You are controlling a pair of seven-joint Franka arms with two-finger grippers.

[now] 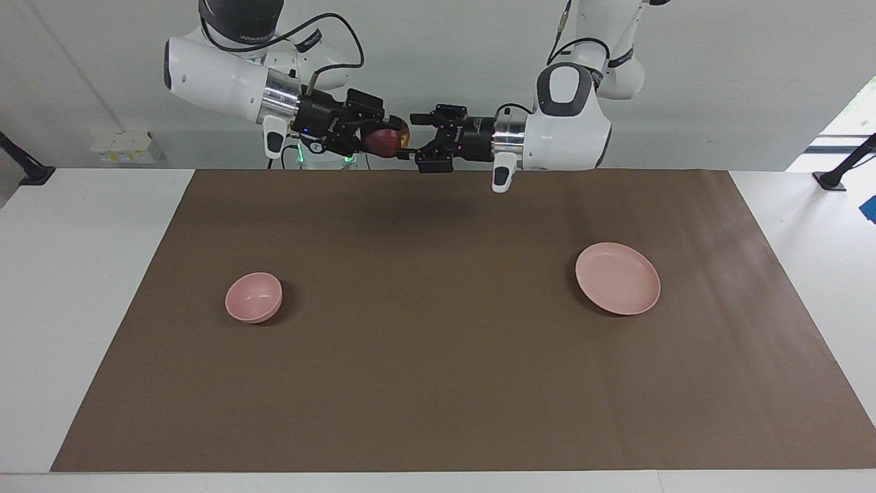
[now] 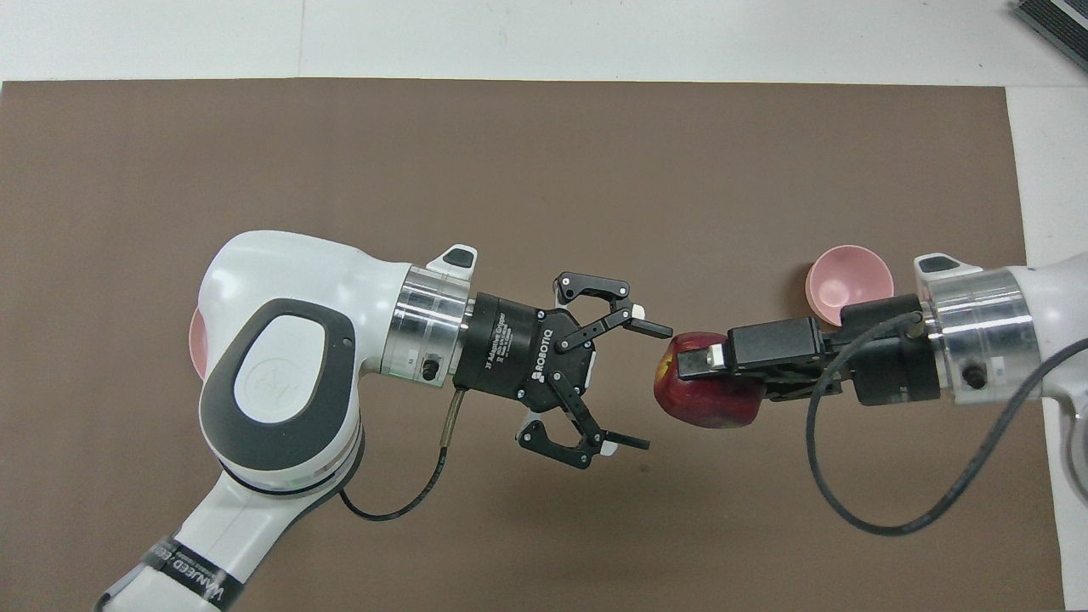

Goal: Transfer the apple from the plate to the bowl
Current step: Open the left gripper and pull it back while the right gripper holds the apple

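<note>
We see bright, even, diffuse light from above; soft faint shadows lie on the brown mat (image 1: 438,356) under the raised arms and beside the bowl (image 1: 254,297) and plate (image 1: 617,279); daylight glares at one edge; both views are sharp.

My right gripper (image 2: 680,367) is black, with a shiny silver ring where it joins my white arm. The apple (image 2: 704,403) in it is dark red, with a little yellow patch near one end. My left gripper (image 2: 639,384) is black too, with small white letters on its body. That arm is white with a dark grey patch on top. The bowl (image 1: 254,297) is pale pink. The plate (image 1: 618,279) is the same pale pink. The mat (image 1: 438,383) is plain brown, and the table (image 1: 82,274) around it is white.
</note>
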